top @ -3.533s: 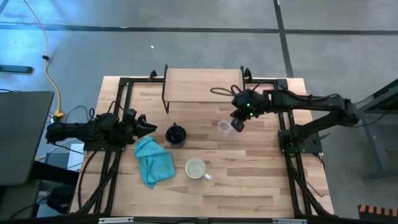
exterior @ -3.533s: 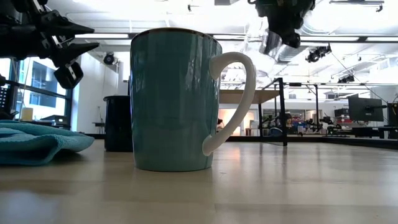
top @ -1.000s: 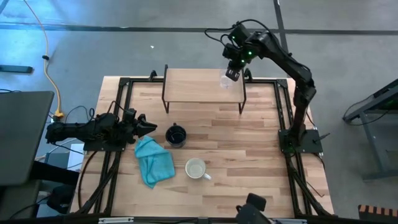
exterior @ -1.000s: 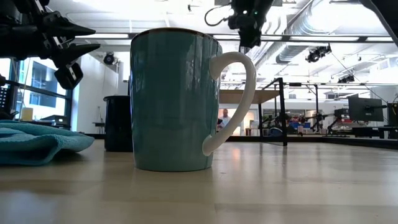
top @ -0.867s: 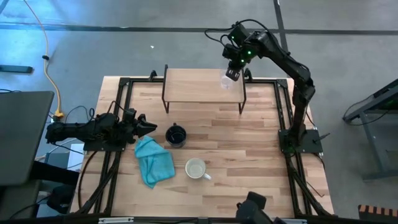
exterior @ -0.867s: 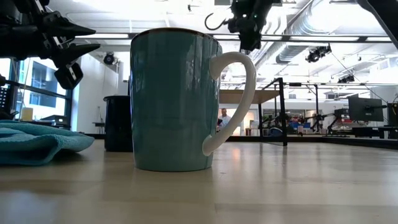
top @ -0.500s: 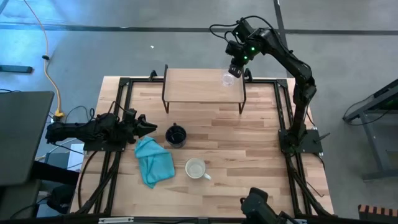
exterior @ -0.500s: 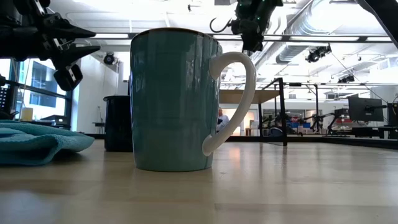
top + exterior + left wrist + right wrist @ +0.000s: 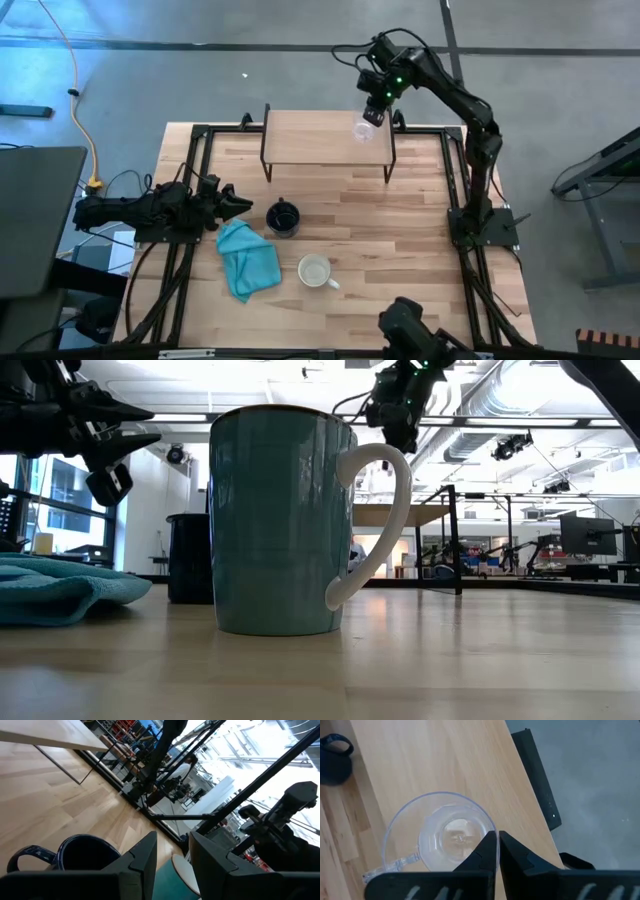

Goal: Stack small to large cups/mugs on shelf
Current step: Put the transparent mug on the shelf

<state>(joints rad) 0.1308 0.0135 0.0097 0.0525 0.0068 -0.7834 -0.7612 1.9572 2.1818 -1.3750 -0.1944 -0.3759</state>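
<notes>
So I have the right gripper (image 9: 373, 112) clamped on the glass cup (image 9: 363, 131) over the shelf (image 9: 310, 140), while the black mug (image 9: 283, 217) and white mug (image 9: 315, 270) wait on the table (image 9: 400, 250) by my half-open left gripper (image 9: 238, 205).

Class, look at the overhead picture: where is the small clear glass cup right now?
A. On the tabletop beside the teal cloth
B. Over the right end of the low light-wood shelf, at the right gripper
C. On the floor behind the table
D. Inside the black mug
B: the small clear glass cup shows over the right end of the low light-wood shelf, at the right gripper, far from the teal cloth.
</notes>
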